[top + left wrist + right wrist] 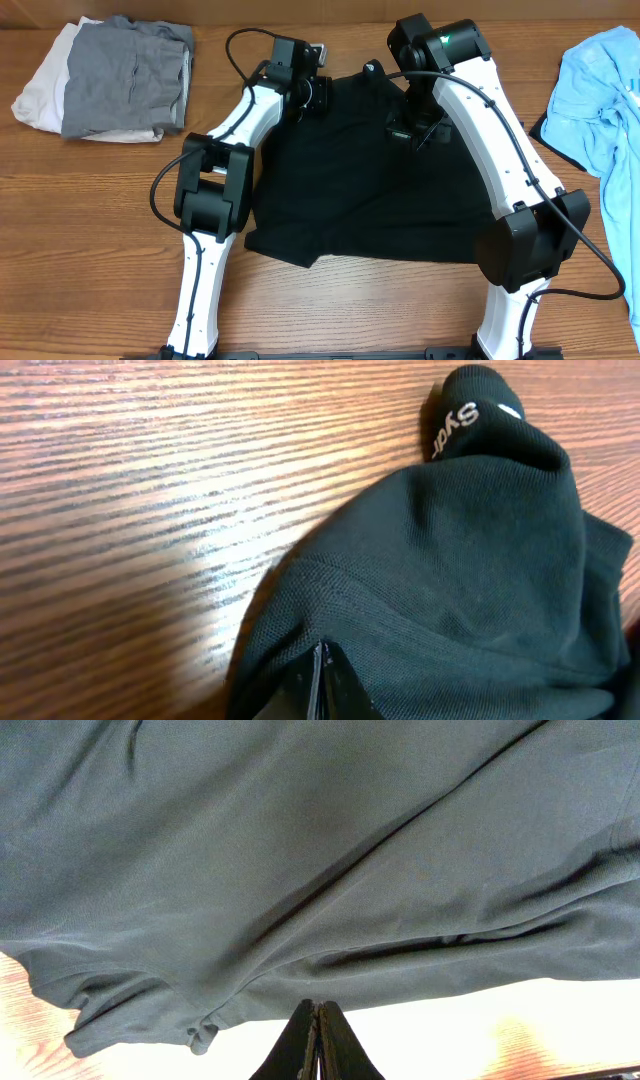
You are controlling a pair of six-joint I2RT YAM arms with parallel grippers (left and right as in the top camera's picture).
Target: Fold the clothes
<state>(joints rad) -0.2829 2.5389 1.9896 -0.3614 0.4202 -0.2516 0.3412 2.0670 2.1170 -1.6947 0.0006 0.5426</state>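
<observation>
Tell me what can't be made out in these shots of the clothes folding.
- Whether the shut left gripper pinches the black shirt: left wrist view, fabric hides the contact.
- White lettering: left wrist, curled over a fold.
- Light blue garment: overhead, cut by the right edge.

1 black shirt (350, 200) dead centre, 1 light blue garment (600, 90) at 3 o'clock, 1 grey garment (125, 75) on 1 white garment (40, 90) at 10 o'clock, 2 arms: left arm (215, 190), right arm (500, 140)
</observation>
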